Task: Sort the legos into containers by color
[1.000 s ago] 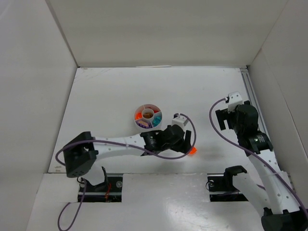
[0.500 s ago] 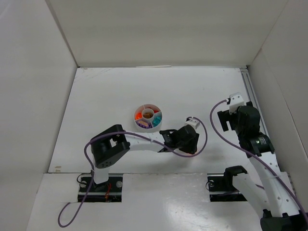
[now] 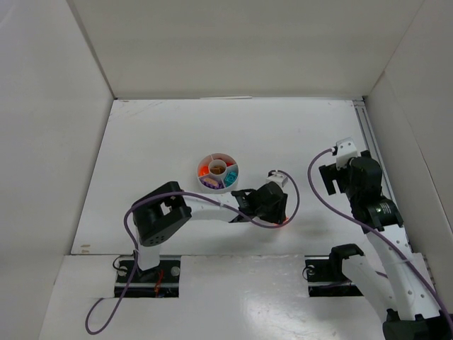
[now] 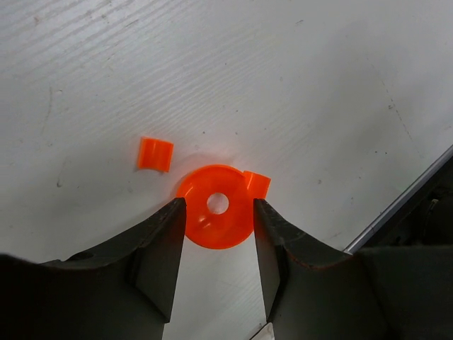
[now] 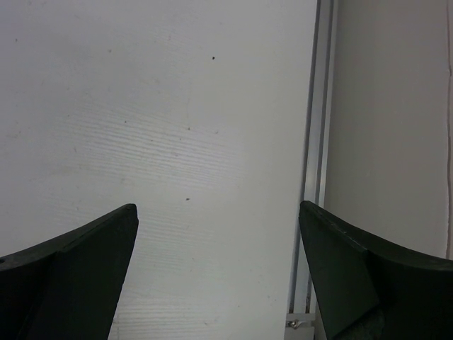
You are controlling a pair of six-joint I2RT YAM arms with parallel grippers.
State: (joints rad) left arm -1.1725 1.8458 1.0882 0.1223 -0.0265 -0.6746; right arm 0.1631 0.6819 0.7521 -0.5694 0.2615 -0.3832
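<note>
A translucent orange round piece (image 4: 216,216) with a centre hole lies on the white table, and a small orange tab (image 4: 257,184) touches its rim. My left gripper (image 4: 216,205) is down at the table with a jaw pressed to each side of the round piece. A second small orange piece (image 4: 155,154) lies just beyond it. In the top view the left gripper (image 3: 276,216) is right of the round white dish (image 3: 218,185), whose wedges hold orange, purple and teal legos, with brown ones in the centre cup. My right gripper (image 5: 218,212) is open and empty above bare table at the right (image 3: 336,176).
A metal rail (image 5: 311,142) runs along the table's right edge beside the right gripper. White walls enclose the table on three sides. The left arm's purple cable (image 3: 294,195) loops beside its wrist.
The left gripper has moved right and down over the orange round piece and its jaws have closed to the piece's width. The right arm has barely moved.
</note>
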